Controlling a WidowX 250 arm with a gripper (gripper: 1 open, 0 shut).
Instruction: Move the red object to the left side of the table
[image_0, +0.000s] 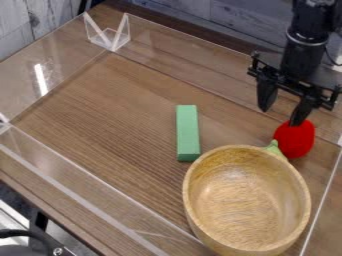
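The red object (295, 138), a small rounded toy fruit, lies on the table (120, 100) at the right side, just behind the wooden bowl's rim. My gripper (289, 108) hangs pointing down directly above and slightly behind it. The jaws are open and nothing is between the fingers (269, 97). The fingertips stand a little above the fruit's top; whether one of them touches it I cannot tell.
A large wooden bowl (201, 172) stands at the front right, next to the fruit. A green rectangular block (187, 132) lies in the middle. Low clear acrylic walls (54, 75) edge the table, with a clear bracket (107, 33) at the back left.
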